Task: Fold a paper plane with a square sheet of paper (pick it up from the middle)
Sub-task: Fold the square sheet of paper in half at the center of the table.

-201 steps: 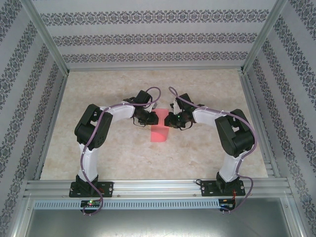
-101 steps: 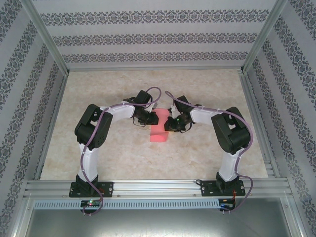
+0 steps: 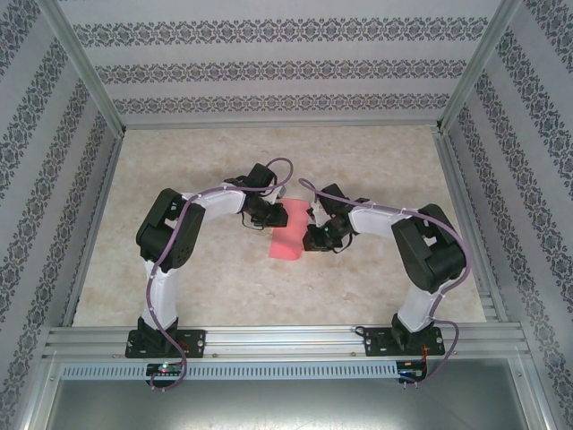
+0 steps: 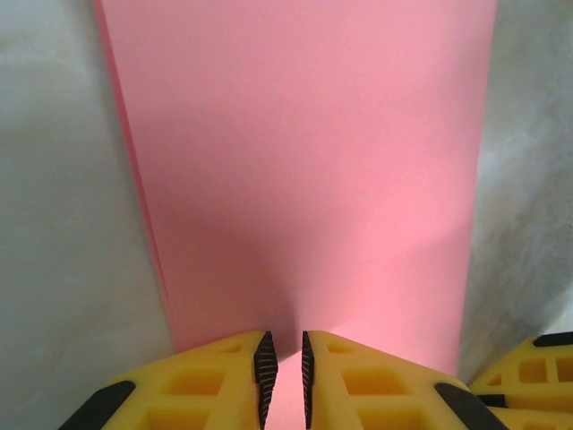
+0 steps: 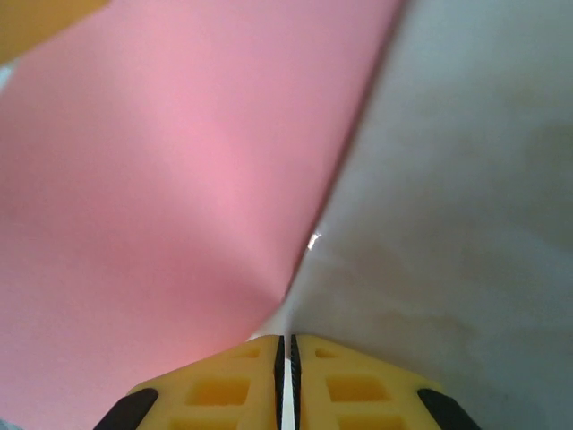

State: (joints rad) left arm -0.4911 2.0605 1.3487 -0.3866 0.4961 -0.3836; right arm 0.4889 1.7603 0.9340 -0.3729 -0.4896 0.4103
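Observation:
The square sheet of paper (image 3: 286, 240) lies on the table as a narrow pink-red strip, apparently folded in half. In the left wrist view the paper (image 4: 304, 161) spreads flat ahead, two layers showing along its left edge. My left gripper (image 3: 270, 218) rests at the strip's far left; its jaws (image 4: 286, 376) stand a narrow gap apart, tips on the paper with pink showing between them. My right gripper (image 3: 308, 236) is at the strip's right edge. It is shut (image 5: 286, 363), tips at the paper's edge (image 5: 161, 179), with nothing visibly between them.
The marbled tabletop (image 3: 215, 287) has free room all round the paper. Patterned walls and an aluminium frame (image 3: 277, 336) enclose it. A yellow finger of the right gripper (image 4: 537, 358) shows at the lower right of the left wrist view.
My right gripper has slid nearer along the paper's right edge, and its arm has swung with it. The left arm has stayed put.

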